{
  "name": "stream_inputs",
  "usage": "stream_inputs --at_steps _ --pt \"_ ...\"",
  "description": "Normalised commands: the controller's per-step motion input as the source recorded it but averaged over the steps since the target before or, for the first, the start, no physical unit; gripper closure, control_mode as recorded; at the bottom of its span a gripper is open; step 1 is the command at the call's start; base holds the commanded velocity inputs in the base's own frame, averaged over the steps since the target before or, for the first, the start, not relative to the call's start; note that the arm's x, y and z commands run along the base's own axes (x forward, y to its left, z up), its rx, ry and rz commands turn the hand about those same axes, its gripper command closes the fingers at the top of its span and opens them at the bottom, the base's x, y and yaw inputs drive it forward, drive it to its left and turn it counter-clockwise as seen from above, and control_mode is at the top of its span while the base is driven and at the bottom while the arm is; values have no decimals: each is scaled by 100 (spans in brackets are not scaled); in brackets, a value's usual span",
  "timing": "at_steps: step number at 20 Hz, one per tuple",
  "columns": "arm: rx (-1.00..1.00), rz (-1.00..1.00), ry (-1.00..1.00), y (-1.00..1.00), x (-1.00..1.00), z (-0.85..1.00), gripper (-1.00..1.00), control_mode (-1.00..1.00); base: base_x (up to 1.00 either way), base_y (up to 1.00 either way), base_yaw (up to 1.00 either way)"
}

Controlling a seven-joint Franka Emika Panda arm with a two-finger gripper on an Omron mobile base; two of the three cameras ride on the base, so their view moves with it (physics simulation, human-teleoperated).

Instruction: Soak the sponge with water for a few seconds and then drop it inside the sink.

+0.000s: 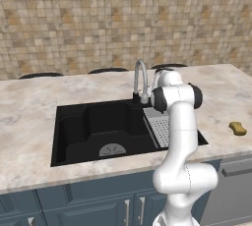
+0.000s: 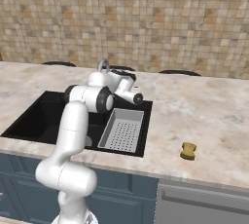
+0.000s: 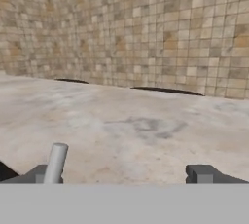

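Observation:
The small yellow-orange sponge (image 1: 237, 128) (image 2: 188, 151) lies on the marble counter, well to the right of the black sink (image 1: 88, 122) (image 2: 39, 116). My gripper (image 3: 121, 174) (image 2: 139, 97) hovers above the sink's back right corner, beside the curved silver faucet (image 1: 140, 75) (image 2: 103, 65). It faces the counter and the tiled wall. Its jaws stand wide open with nothing between them, far from the sponge. No water is in view at the spout.
A grey perforated strainer tray (image 1: 158, 127) (image 2: 121, 130) rests in the sink's right side, under my arm. A grey faucet lever (image 3: 55, 163) rises next to my left fingertip. The tiled wall runs behind the counter, and dark cabinets sit below its front edge.

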Motion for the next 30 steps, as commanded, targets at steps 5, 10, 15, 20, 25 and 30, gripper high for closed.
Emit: stream_inputs --at_steps 5,10,15,20,25,30 --pt "0 -15 13 -9 0 -25 -100 -100 0 0 0" --pt "0 -10 10 -17 0 -29 -100 -100 0 0 0" --pt "0 -4 5 -40 0 -32 -100 -100 0 0 0" --pt "0 -2 4 -41 3 -37 -100 -100 0 0 0" --pt "0 -4 4 -34 14 -41 -100 -100 0 0 0" --pt "0 -5 2 -40 16 -48 -100 -100 0 0 0"
